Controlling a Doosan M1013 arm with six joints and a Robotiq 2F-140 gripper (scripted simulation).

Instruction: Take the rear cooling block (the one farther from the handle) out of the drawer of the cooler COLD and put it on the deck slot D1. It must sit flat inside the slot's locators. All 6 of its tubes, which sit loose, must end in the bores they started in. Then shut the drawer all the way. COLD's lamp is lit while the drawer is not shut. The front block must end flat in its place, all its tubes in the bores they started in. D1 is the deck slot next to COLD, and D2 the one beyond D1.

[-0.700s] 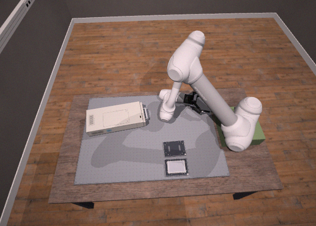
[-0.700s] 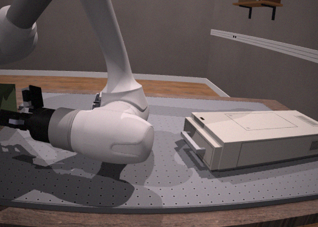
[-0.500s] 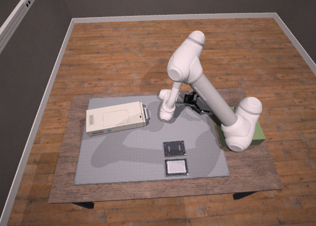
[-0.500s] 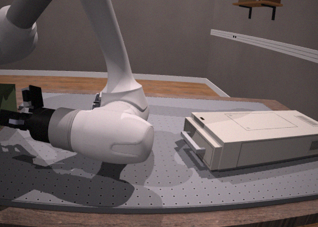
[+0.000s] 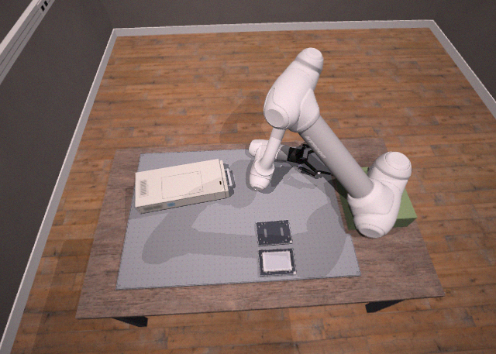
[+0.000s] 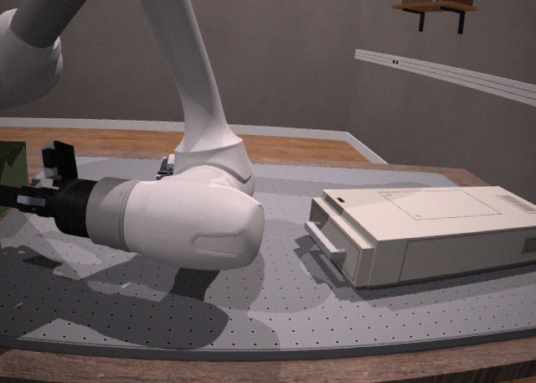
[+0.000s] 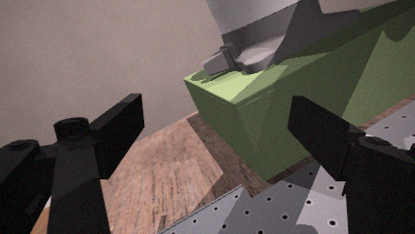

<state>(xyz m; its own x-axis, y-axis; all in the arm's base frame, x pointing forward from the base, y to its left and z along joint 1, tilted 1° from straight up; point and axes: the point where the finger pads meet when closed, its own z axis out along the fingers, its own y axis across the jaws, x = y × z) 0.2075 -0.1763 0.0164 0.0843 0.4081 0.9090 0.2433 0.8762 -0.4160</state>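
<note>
Top view: cooler (image 5: 182, 186) at left centre, drawer shut, handle (image 5: 229, 178) facing right; cooling blocks hidden inside. Two deck slots (image 5: 273, 232) (image 5: 277, 262) at lower centre. Gripper (image 5: 310, 166) at centre right, beside green base (image 5: 404, 210).

Exterior view: cooler (image 6: 432, 231) at right; gripper (image 6: 26, 188) at left edge.

Wrist view: fingers spread apart, gripping nothing; base (image 7: 292, 112) between them.

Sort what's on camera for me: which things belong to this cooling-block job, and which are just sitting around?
Part of the job:
- cooler COLD, drawer handle
- deck slot D1
- gripper, open, holding nothing

Just there:
- deck slot D2
- green pedestal under the arm
- wall shelf
- perforated deck plate
</note>
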